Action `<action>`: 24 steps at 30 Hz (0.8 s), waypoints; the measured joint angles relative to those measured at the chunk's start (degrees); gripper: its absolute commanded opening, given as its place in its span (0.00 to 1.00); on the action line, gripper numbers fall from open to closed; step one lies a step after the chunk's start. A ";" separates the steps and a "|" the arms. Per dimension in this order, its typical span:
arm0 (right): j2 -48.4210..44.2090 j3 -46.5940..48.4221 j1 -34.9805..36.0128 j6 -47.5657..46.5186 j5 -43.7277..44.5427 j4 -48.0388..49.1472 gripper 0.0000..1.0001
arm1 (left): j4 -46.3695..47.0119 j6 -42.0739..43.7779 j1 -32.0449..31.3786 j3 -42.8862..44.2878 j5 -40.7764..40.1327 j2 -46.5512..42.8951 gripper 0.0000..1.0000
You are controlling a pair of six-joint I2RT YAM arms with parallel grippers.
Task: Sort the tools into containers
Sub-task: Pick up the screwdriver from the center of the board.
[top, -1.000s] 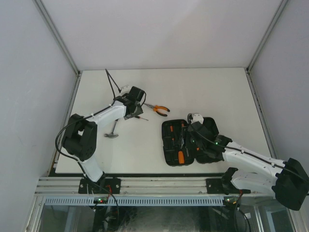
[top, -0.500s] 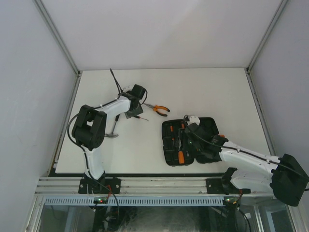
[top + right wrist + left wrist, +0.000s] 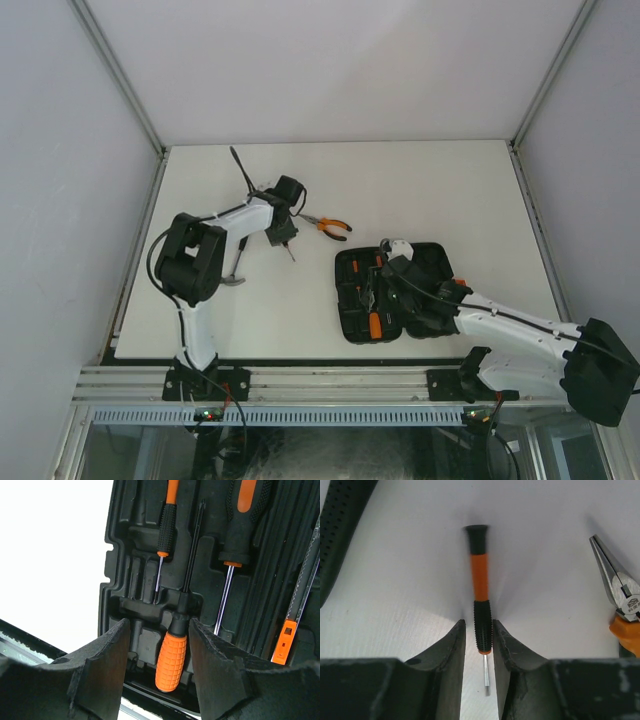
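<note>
Two claws work over the white counter (image 3: 420, 190). The only marking is a small stamped emblem on the steel needle-nose pliers with orange grips (image 3: 619, 587), too small to read. The left claw (image 3: 478, 627) straddles a thin screwdriver with an orange-and-black handle (image 3: 480, 575) lying on the counter. Its jaws are narrowed about the knurled black grip; whether they pinch it I cannot tell. The right claw (image 3: 160, 627), about half open and holding nothing, flanks a thick orange-handled screwdriver (image 3: 171, 660) lying in the black moulded plastic tool case (image 3: 131, 545). The right wrist view shows a second thin screwdriver (image 3: 166, 525) slotted there. Only overhead shows the case open near the counter's front edge.
</note>
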 measured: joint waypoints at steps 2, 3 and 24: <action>-0.33 0.00 0.00 0.00 0.09 -0.04 0.50 | 0.04 -0.04 0.00 -0.02 0.55 0.07 0.25; -0.55 0.00 0.00 0.00 0.13 -0.04 0.50 | 0.07 -0.02 -0.02 -0.02 0.70 0.07 0.24; -14.64 -4.35 2.84 6.10 4.37 -1.64 0.46 | 11.45 5.90 -5.97 -24.06 9.53 -26.64 0.10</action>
